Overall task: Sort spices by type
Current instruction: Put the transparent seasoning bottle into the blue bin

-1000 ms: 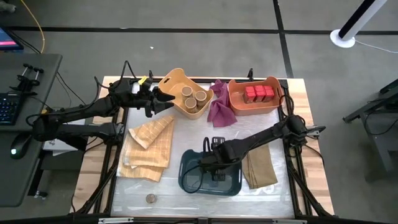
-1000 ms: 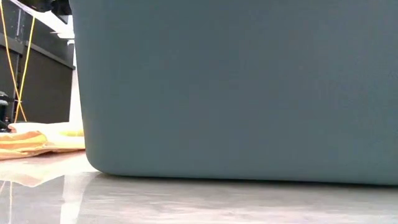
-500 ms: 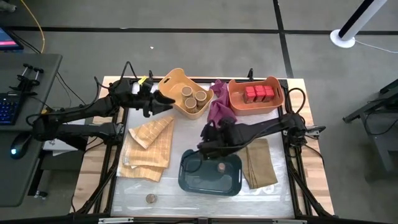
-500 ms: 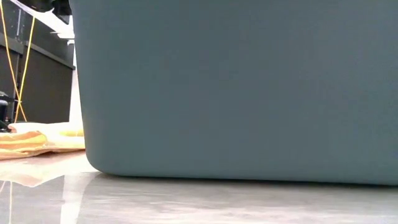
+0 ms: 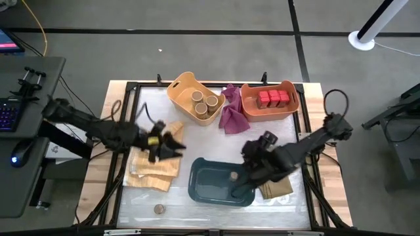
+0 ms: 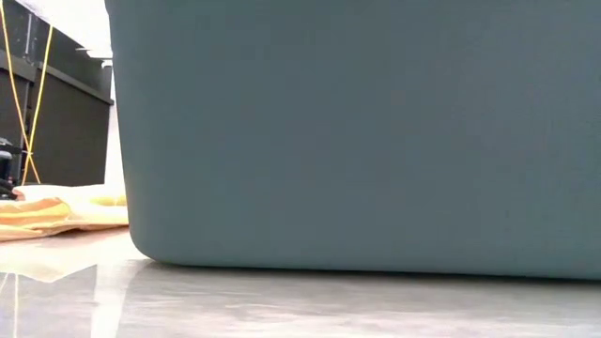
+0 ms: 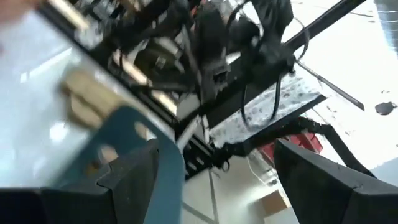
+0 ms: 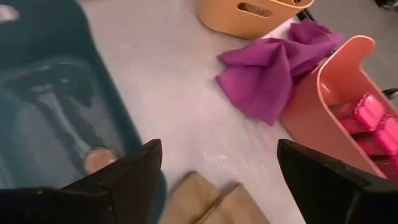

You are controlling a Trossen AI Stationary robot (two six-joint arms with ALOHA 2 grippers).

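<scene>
1. While both arms hang over the front half of the table (image 5: 131, 208), neither holds anything: left gripper (image 5: 172, 148) spread wide above the yellow checked cloth (image 5: 157, 164), right gripper (image 5: 248, 176) spread wide at the right edge of the teal bin (image 5: 205, 187).
2. Left wrist view: both fingers (image 7: 134, 180) apart, nothing between; teal bin (image 7: 124, 134) ahead, blurred.
3. Right wrist view: fingers (image 8: 134, 177) apart, nothing between; small tan-topped jar (image 8: 99, 159) sits inside the teal bin (image 8: 37, 112).
4. Same jar (image 5: 233, 175) shows in the high view, on the bin floor near its right wall.
5. A second small jar (image 5: 159, 209) sits loose on the table, front left of the teal bin.
6. Three tan cylinders (image 5: 204, 101) stand in the yellow-orange bin (image 5: 176, 89) at the back.
7. Red tins (image 5: 273, 98) in a row inside the salmon bin (image 5: 249, 108), back right.
8. Magenta cloth (image 5: 231, 115) between those two bins, touching the salmon one.
9. Tan folded cloth (image 5: 275, 187) just right of the teal bin, partly under the right arm.
10. Low view: filled by the teal bin wall (image 6: 357, 131).
</scene>
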